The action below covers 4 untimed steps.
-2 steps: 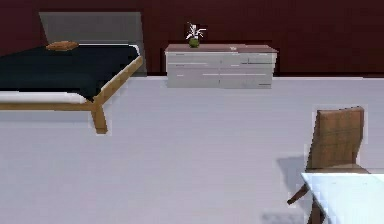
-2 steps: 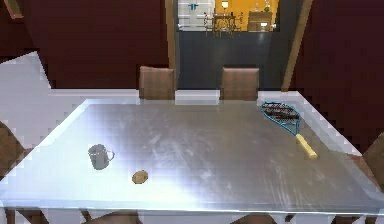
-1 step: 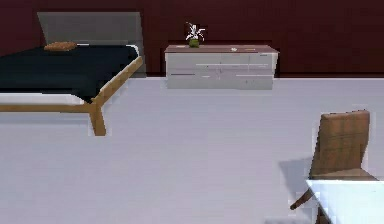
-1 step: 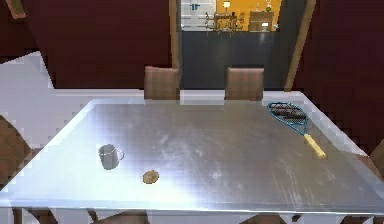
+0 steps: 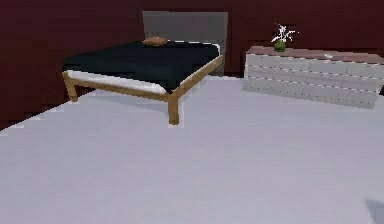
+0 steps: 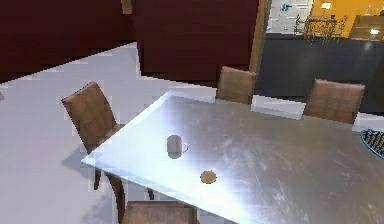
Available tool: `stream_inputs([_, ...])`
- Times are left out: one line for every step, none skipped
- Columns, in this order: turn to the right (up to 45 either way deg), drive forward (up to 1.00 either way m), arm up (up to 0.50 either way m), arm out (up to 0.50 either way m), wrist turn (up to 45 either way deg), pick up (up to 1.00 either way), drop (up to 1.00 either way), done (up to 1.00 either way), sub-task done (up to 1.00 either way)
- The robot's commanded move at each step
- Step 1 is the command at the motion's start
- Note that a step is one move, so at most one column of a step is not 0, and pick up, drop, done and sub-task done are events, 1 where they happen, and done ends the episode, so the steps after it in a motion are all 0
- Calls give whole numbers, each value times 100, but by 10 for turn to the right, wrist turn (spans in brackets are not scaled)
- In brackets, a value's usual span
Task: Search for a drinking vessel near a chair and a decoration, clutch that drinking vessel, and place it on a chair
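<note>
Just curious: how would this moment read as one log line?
side: table | on it: pale cup-like object, brown disc | chairs around | ahead: bed, dresser

Your forward view looks ahead and slightly down over open floor [image 5: 200, 170] to a bed [image 5: 150, 60] and dresser [image 5: 312, 75], both well off. Your arm side view looks down on a table [image 6: 280, 150] close by, chairs [image 6: 92, 112] around it. Both share pale floor and dark red wall [image 5: 50, 30].

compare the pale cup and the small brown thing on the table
The cup is pale grey; the brown thing is darker. The cup stands taller; the brown thing lies low and round. Both are small and rest apart on the table.
</note>
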Motion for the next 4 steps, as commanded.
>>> stream_inputs([0,0,50,0,0,0,0,0,0])
stream_inputs([0,0,26,0,0,0,0,0,0])
stream_inputs([0,0,0,50,0,0,0,0,0])
stream_inputs([0,0,0,0,450,0,0,0,0])
